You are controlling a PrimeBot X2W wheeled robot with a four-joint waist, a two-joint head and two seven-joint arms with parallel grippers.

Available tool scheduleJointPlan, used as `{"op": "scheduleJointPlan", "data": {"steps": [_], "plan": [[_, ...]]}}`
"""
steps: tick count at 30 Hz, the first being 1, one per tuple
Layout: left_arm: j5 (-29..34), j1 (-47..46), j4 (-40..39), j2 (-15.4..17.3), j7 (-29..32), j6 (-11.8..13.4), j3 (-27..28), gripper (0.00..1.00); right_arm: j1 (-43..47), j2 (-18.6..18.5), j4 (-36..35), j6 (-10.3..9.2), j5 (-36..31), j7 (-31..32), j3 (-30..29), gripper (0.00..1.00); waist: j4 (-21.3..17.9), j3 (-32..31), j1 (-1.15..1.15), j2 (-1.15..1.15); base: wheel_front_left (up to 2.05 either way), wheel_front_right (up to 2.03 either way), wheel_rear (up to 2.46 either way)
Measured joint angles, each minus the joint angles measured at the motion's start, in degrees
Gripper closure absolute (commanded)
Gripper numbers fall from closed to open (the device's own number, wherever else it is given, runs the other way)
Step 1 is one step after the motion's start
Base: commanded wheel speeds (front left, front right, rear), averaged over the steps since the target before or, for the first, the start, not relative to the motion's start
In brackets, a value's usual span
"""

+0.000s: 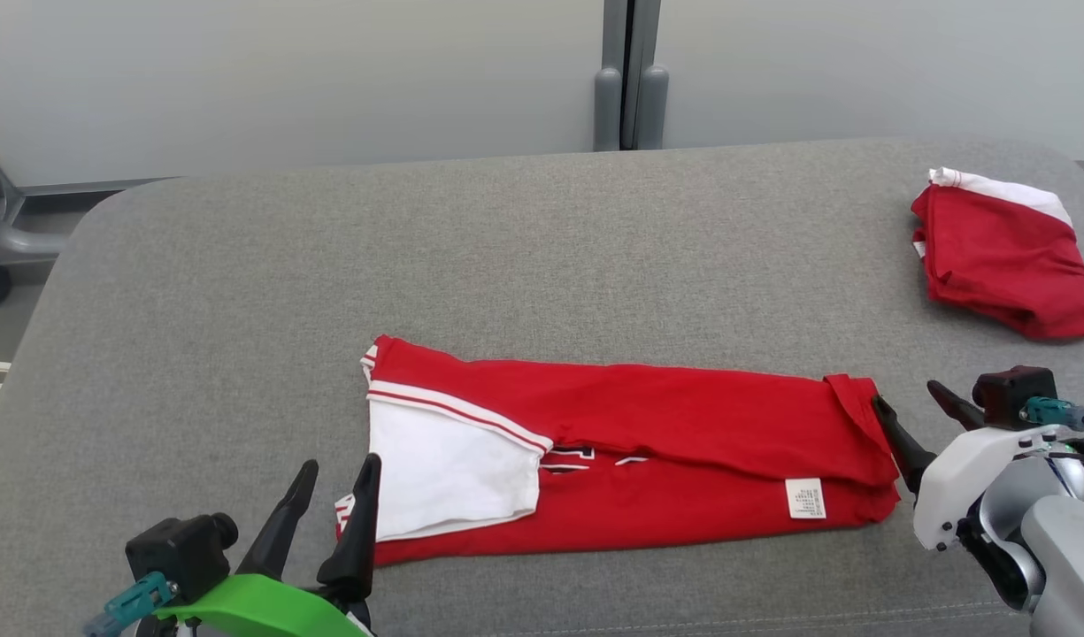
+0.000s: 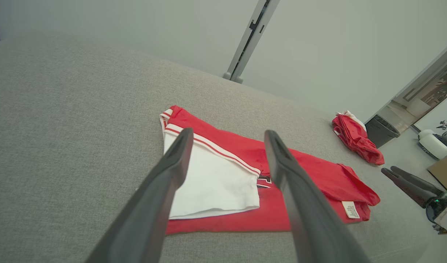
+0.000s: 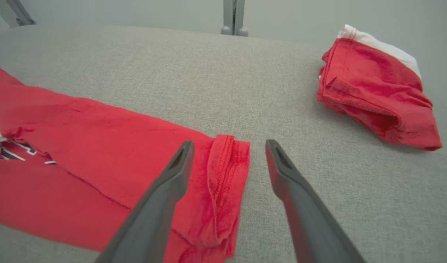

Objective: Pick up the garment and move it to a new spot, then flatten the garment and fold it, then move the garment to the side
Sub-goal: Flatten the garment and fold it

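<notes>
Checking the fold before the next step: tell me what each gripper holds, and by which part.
Nothing is held. The left gripper stands open by the white-sleeve end of the garment, the right gripper open by its hem end.

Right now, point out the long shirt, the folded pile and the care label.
long shirt (image 1: 665, 398): head view, on the red upper fold near its middle.
folded pile (image 1: 1002, 257): head view, on its red top face.
care label (image 1: 805, 498): head view, on the middle of the white tag.
</notes>
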Motion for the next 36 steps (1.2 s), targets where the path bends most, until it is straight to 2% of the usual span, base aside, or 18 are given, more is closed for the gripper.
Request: {"op": "scheduleJointPlan", "data": {"steps": [9,19,23,29,30,31,32,33,34,36], "plan": [[0.0,-0.3,0.2,-0.5,0.1,-0.4,-0.3,0.0,-3.6,5.5,8.2,0.0,-2.8,7.7,-5.6,0.0,2.6,1.4,0.0,0.0,0.0,0.0,0.0],[-0.4,-0.8,0.8,-0.8,-0.5,-0.7,0.0,0.0,-5.0,6.4,16.4,0.0,-7.6,8.8,-9.3,0.0,6.4,3.2,0.0,0.0,0.0,0.0,0.0],[-0.5,-0.9,0.9,-0.9,-0.7,-0.8,-0.1,0.0,-4.8,6.8,19.0,0.0,-7.0,10.5,-11.3,0.0,7.4,3.9,0.0,0.0,0.0,0.0,0.0],[-0.6,-1.0,1.1,-1.0,-0.9,-0.8,0.1,0.0,-4.1,7.7,17.6,-0.01,-2.2,13.1,-11.0,0.0,7.5,4.5,0.0,0.0,0.0,0.0,0.0],[-0.6,-1.0,1.1,-1.0,-0.9,-0.8,0.1,0.0,-4.0,7.6,17.3,-0.02,-1.7,13.3,-10.8,0.08,7.4,4.6,0.0,0.0,0.0,0.0,0.0],[-0.6,-1.1,1.1,-1.0,-0.9,-0.8,0.1,0.0,-4.0,7.5,17.1,-0.01,-1.5,13.4,-10.6,0.25,7.4,4.7,0.0,0.0,0.0,0.0,0.0],[-0.6,-1.2,1.1,-1.0,-1.0,-0.8,0.2,0.0,-4.0,7.5,16.8,-0.01,-1.2,13.7,-10.2,0.53,7.4,4.8,0.0,0.0,0.0,0.0,0.0],[-0.6,-1.5,1.1,-1.0,-1.0,-0.9,0.1,0.0,-4.0,7.5,16.5,-0.01,-0.9,13.9,-9.8,0.53,7.4,4.9,0.0,0.0,0.0,0.0,0.0],[-0.6,-1.6,1.1,-1.0,-1.1,-0.9,0.1,0.0,-4.0,7.5,16.3,-0.01,-0.5,13.9,-9.5,0.57,7.4,4.9,0.0,0.0,0.0,0.0,0.0],[-0.5,-1.8,1.2,-1.0,-1.1,-0.9,0.1,0.0,-4.0,7.5,16.1,0.01,0.0,13.9,-9.0,0.87,7.4,5.0,0.0,0.0,0.0,0.0,0.0]]}}
